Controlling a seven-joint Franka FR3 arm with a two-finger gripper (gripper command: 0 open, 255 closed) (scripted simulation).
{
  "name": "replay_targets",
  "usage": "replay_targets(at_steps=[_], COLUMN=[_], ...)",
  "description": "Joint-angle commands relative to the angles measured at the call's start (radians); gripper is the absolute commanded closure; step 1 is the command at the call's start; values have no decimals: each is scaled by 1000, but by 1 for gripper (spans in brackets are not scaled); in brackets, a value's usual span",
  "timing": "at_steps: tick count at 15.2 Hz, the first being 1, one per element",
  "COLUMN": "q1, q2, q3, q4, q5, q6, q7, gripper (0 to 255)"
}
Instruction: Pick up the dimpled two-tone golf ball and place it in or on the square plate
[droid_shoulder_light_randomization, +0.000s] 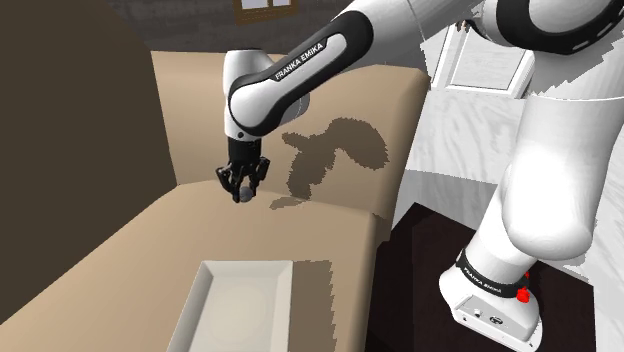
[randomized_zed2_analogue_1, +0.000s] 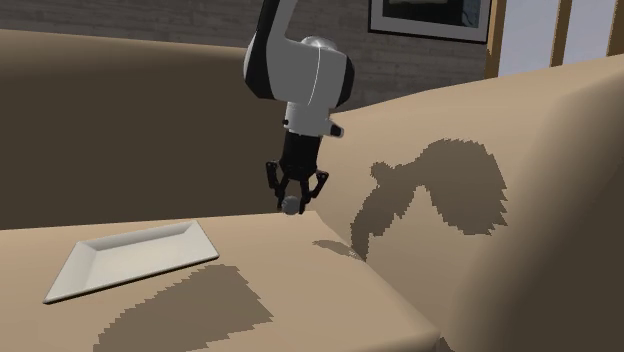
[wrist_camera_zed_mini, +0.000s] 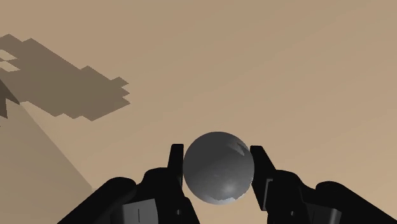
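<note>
Transport step: your gripper (droid_shoulder_light_randomization: 243, 188) is clamping the grey golf ball (wrist_camera_zed_mini: 218, 167), well apart from the square plate (droid_shoulder_light_randomization: 240, 300). Next, I judge, you are needing travel over it, then release.

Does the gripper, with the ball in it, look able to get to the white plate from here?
Probably yes. The gripper is shut on the grey ball, held above the tan surface, and nothing stands between it and the white plate lying on that same surface.
</note>
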Motion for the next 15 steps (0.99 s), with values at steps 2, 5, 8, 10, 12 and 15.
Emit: replay_targets(at_steps=[2,5,8,10,12,15], q1=[-2,-3,-5,-6,-7,-8], q2=[-19,-38,-55,-66,-76,-89], q3=[0,1,1,1,1,1], q4=[15,33,53,68,83,108], q5=[2,4,5,6,7,7], q6=[-33,-70,-107,-131,-156,-194], q7=[3,6,9,11,14,18], gripper=[255,255,255,255,255,255])
